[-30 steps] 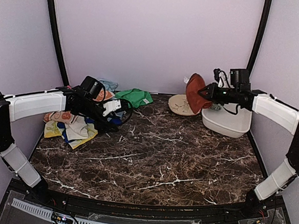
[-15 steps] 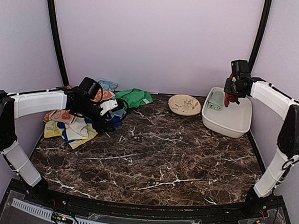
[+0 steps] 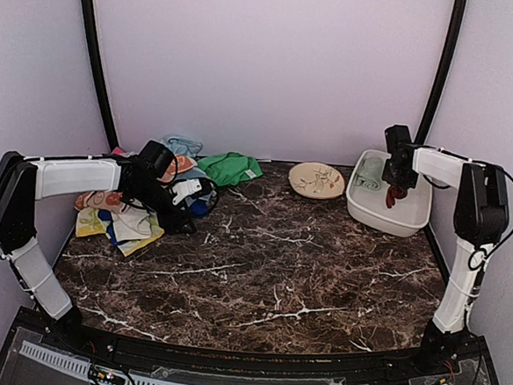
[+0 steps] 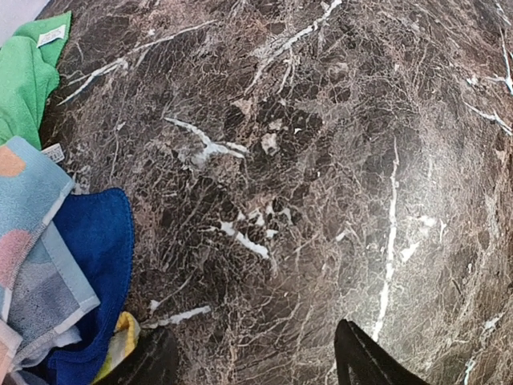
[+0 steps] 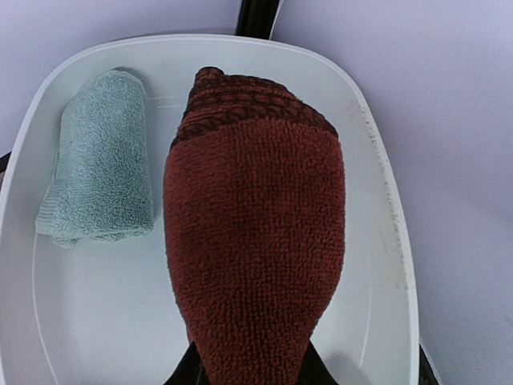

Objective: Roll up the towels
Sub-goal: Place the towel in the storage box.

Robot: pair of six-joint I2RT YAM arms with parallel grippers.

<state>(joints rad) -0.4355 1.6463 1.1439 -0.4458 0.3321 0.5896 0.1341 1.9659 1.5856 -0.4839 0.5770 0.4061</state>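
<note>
While the top cam had both arms reaching to opposite sides, the left gripper (image 3: 188, 207) sat low at the edge of the towel pile (image 3: 118, 220) on the table's left, w/ a green towel (image 3: 229, 167) just behind it by the back wall. The right gripper (image 3: 391, 190) was over the white tub (image 3: 404, 222) at the back-right corner w/ the maroon towel (image 3: 390, 199) hanging from it. A plate (image 3: 316, 179) lay just beside the tub on the marble table (image 3: 278, 264). Left wrist cam: fingers (image 4: 362, 362) stood wide apart, only bare marble btwn them; a blue towel (image 4: 96, 249) and a pastel patterned towel (image 4: 28, 233) lay to the left, near but not touching. Right wrist cam: fingers (image 5: 191, 372) were clamped on the maroon towel's near end, the roll pointing away over the tub. The mint towel (image 5: 100, 160) lay rolled in the tub just left of it. Couldn't tell if the maroon one touched the tub floor.
</note>
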